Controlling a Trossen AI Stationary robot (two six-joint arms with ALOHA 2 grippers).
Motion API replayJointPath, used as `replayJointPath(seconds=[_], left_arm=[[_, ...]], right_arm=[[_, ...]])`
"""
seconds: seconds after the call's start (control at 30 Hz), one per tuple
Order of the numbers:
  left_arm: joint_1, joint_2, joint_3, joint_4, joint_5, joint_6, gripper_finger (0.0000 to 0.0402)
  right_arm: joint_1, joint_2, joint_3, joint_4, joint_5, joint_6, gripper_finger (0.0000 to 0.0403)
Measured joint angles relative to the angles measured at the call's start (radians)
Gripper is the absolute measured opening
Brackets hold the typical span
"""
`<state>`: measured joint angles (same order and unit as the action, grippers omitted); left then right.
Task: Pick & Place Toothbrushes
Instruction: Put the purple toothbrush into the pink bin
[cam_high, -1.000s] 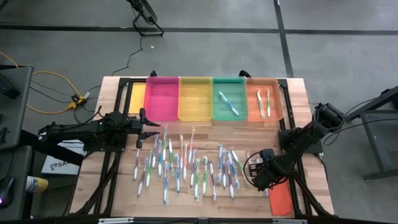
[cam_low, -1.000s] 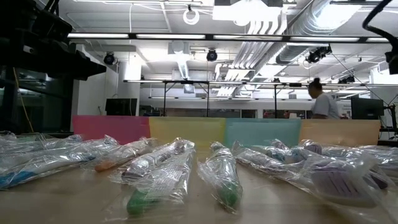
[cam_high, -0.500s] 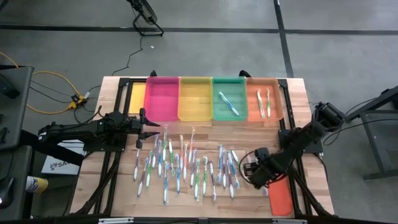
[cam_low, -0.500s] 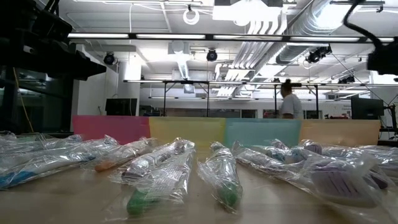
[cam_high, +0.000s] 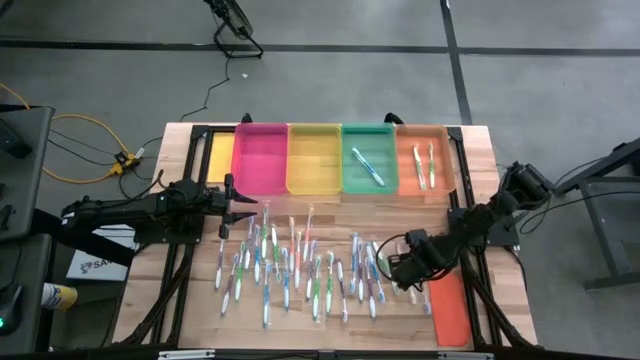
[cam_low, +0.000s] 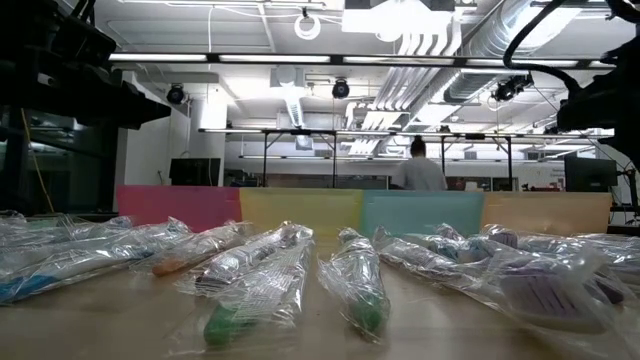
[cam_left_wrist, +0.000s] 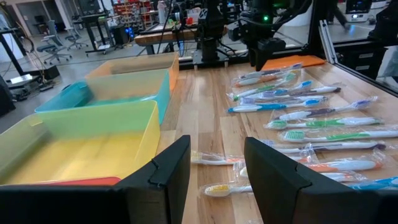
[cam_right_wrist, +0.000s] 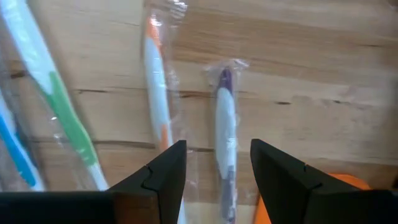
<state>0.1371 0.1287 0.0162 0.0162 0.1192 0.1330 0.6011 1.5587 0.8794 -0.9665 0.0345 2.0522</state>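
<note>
— Dozens of wrapped toothbrushes lie scattered across the middle of my wooden table. Where do your hands stand?

— My right gripper hangs low at the right end of the scatter, fingers parted with nothing between them. Below the gap lies a purple-and-white toothbrush in its clear sleeve, an orange-and-white one just beside it, a green one farther over.

— And the orange lid?

— Flat on the wood, just beside that gripper, toward the table's near right corner.

— Your left?

— My left gripper waits at the left end of the pile, near the pink tray, fingers apart and empty.

— Anything in the trays?

— One toothbrush lies in the green tray, two in the orange tray. The yellow tray stands between pink and green.

— Beyond the table?

— One person stands far back in the room.
</note>
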Motion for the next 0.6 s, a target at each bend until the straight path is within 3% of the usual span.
replayJointPath(seconds=[0.43,0.6], left_arm=[[0.0,0.0,0.0,0.0,0.0,0.0,0.0147],[0.0,0.0,0.0,0.0,0.0,0.0,0.0147]], right_arm=[[0.023,0.003,-0.092,0.108,-0.042,0.048,0.0171],[0.023,0.002,-0.12,0.134,-0.052,0.047,0.0148]])
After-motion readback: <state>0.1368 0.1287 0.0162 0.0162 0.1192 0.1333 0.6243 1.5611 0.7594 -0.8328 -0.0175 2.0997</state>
